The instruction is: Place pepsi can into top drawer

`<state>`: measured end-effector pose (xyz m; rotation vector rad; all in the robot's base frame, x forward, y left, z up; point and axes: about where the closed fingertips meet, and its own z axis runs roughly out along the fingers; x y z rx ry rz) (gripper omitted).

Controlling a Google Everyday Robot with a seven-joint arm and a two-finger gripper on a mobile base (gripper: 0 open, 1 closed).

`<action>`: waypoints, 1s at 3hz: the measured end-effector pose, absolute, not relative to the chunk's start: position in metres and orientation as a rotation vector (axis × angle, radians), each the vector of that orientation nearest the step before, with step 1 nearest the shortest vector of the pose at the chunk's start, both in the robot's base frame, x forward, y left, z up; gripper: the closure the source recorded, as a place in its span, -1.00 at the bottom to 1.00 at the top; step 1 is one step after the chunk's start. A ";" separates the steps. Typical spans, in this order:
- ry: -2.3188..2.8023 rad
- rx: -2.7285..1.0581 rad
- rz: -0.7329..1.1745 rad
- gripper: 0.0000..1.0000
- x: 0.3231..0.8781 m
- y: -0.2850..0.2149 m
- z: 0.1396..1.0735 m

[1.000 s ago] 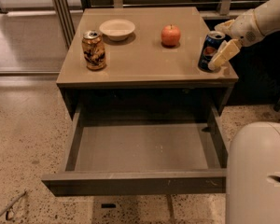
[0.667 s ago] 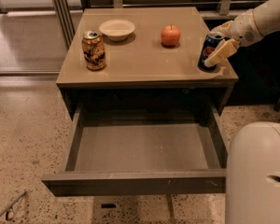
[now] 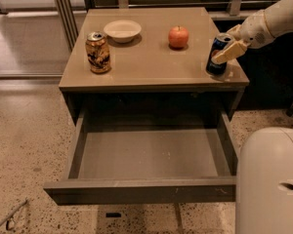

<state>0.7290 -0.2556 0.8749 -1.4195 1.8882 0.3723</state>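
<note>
The pepsi can (image 3: 213, 65), dark blue with a silver top, stands at the right front corner of the table top (image 3: 151, 57), leaning slightly. My gripper (image 3: 220, 56) reaches in from the right and is closing around the can's upper part; one cream finger (image 3: 228, 52) lies across the can's front, the other is hidden behind it. The top drawer (image 3: 141, 190) is pulled fully open below the table top, and its grey floor is bare.
A gold-brown can (image 3: 97, 52) stands at the table's left front. A white bowl (image 3: 122, 30) and a red apple (image 3: 178, 36) sit farther back. The robot's white body (image 3: 271, 184) fills the lower right, beside the drawer's right corner.
The gripper has been closing around the pepsi can at the table's right edge. Nothing else has moved.
</note>
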 end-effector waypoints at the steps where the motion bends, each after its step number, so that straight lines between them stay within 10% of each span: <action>1: 1.881 -1.420 0.374 0.78 0.730 -0.253 0.875; 3: 1.756 -1.505 0.451 1.00 0.693 -0.236 0.912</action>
